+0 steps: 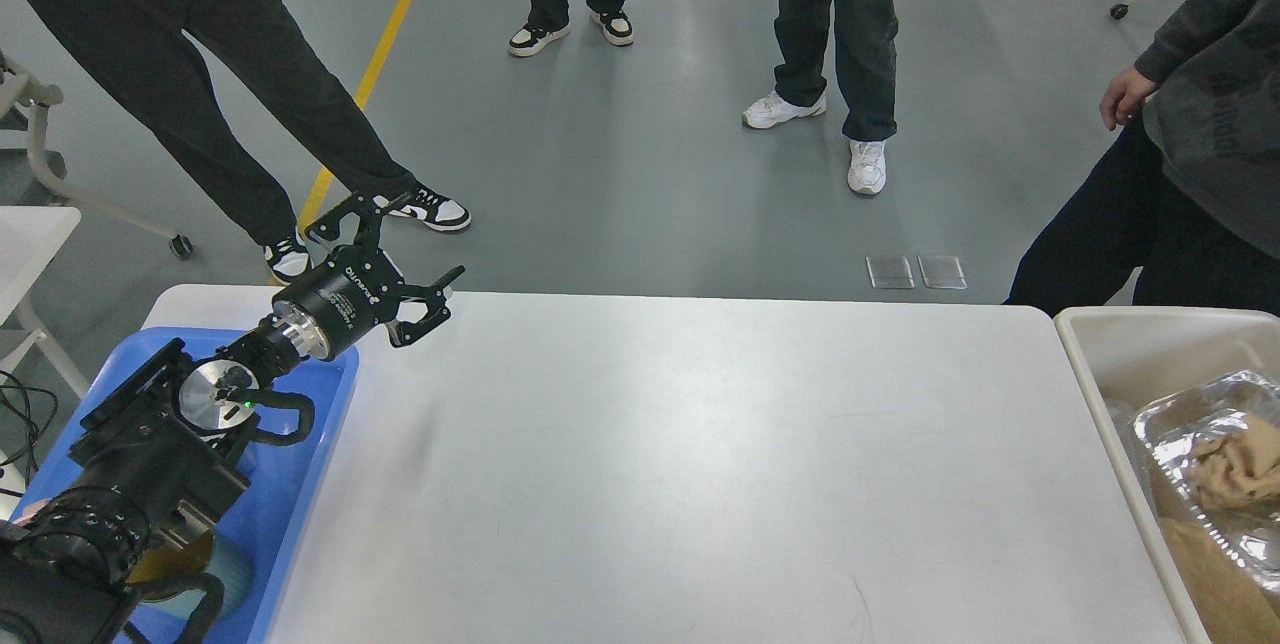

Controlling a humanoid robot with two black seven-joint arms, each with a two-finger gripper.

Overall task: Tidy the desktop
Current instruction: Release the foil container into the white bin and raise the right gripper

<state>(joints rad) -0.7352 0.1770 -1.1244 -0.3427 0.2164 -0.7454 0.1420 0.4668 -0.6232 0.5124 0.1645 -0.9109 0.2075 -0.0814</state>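
Note:
The desktop (pixel 680 464) is a wide white-grey tabletop with rounded corners; its bare surface fills the middle of the head view. My left gripper (pixel 395 239) is at the table's far left edge, raised above the far corner of the blue tray (pixel 300 484). Its two black fingers are spread wide with nothing between them. My left arm lies over the blue tray and hides most of what is in it. My right gripper is out of view.
A beige bin (pixel 1110 364) at the right edge holds crumpled foil (pixel 1200 414) and brown paper (pixel 1235 469). A small white side table (pixel 30 244) stands at the left. Several people stand on the grey floor beyond the table's far edge, one close at the right.

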